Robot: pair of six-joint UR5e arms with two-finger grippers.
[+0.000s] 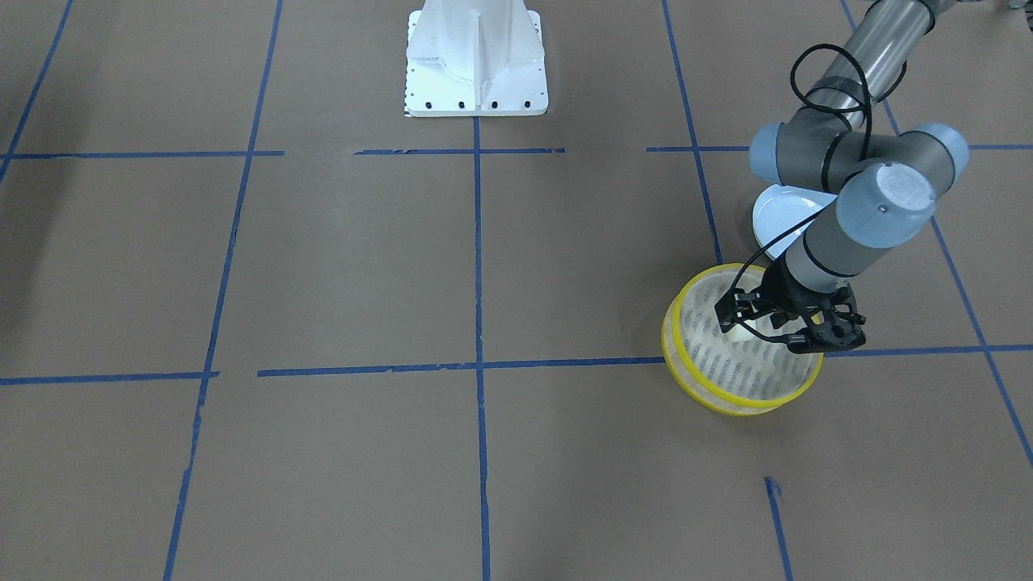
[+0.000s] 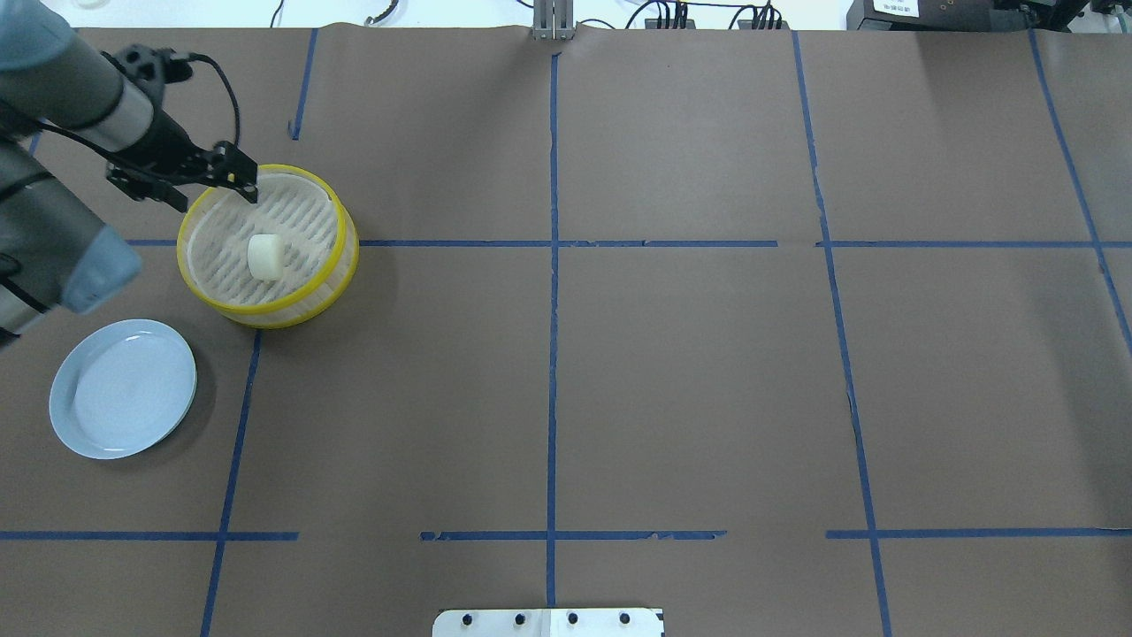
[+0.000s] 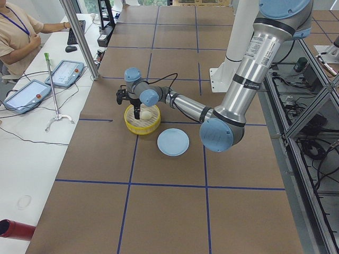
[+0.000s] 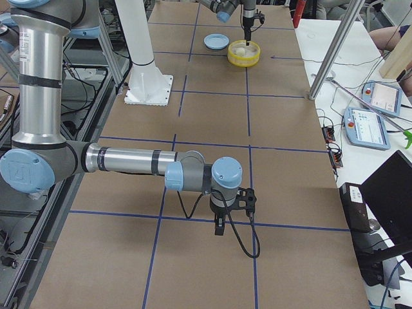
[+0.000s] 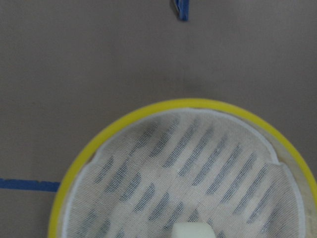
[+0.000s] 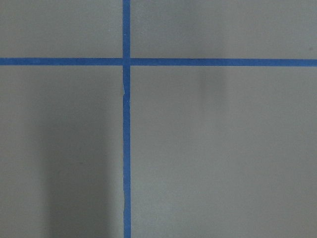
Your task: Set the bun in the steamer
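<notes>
- I see a brown paper tabletop (image 2: 690,372) gridded with blue tape (image 2: 552,354). A white desk with pendants (image 3: 63,71) lies beyond the left gripper (image 2: 217,188).
- Left gripper hangs released over the steamer (image 2: 340,257), at its far rim. The bun (image 2: 265,257) lies on the slats just beneath, apart from the fingers.
- Blue plate (image 2: 124,387) sits behind that gripper, near the steamer, under the arm's elbow.
- Right gripper (image 4: 220,222) is well apart, low over the paper; it's open and empty.

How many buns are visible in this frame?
1. The bun lies on the slatted floor of the steamer, near its middle; the blue plate holds none. None seems hidden.
</notes>
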